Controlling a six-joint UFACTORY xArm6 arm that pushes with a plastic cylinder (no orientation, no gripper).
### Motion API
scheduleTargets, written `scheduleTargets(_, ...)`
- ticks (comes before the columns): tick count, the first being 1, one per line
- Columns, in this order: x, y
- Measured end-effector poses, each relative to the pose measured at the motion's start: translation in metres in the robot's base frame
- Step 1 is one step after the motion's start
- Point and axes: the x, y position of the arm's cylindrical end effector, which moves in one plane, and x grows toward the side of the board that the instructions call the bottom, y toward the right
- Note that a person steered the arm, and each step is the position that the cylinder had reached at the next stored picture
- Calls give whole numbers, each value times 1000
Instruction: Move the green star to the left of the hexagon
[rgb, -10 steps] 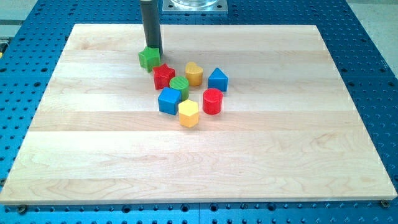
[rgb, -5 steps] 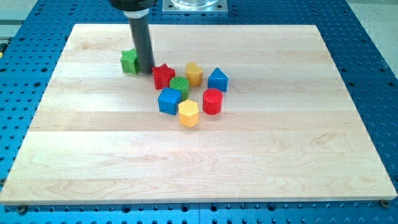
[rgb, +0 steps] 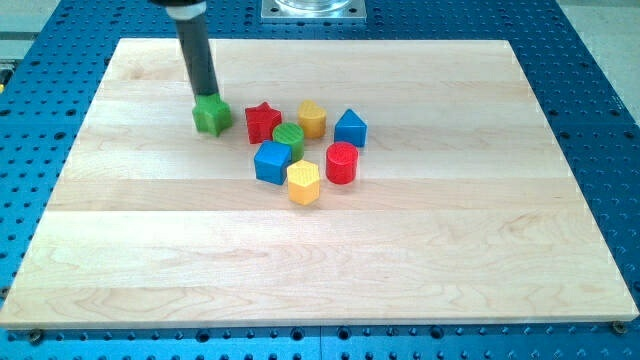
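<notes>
The green star (rgb: 211, 116) lies on the wooden board, left of the block cluster and apart from it. My tip (rgb: 206, 97) stands at the star's top edge, touching or nearly touching it. The yellow hexagon (rgb: 303, 182) sits at the cluster's bottom, to the right of and below the star.
The cluster holds a red star (rgb: 263, 122), a green cylinder (rgb: 289, 137), a yellow heart-like block (rgb: 312, 118), a blue triangular block (rgb: 350, 127), a blue cube (rgb: 271, 162) and a red cylinder (rgb: 342, 162). The wooden board (rgb: 150, 250) lies on a blue perforated table.
The green star has slid left and then down the view, away from the red star. My tip moved left from the star's right side to its top edge.
</notes>
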Motion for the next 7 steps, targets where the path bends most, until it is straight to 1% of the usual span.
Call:
scheduleTargets(1,23,7)
scheduleTargets(2,13,22)
scheduleTargets(3,13,22)
scheduleTargets(4,48,22)
scheduleTargets(5,93,22)
scheduleTargets(6,96,34)
scheduleTargets(7,107,85)
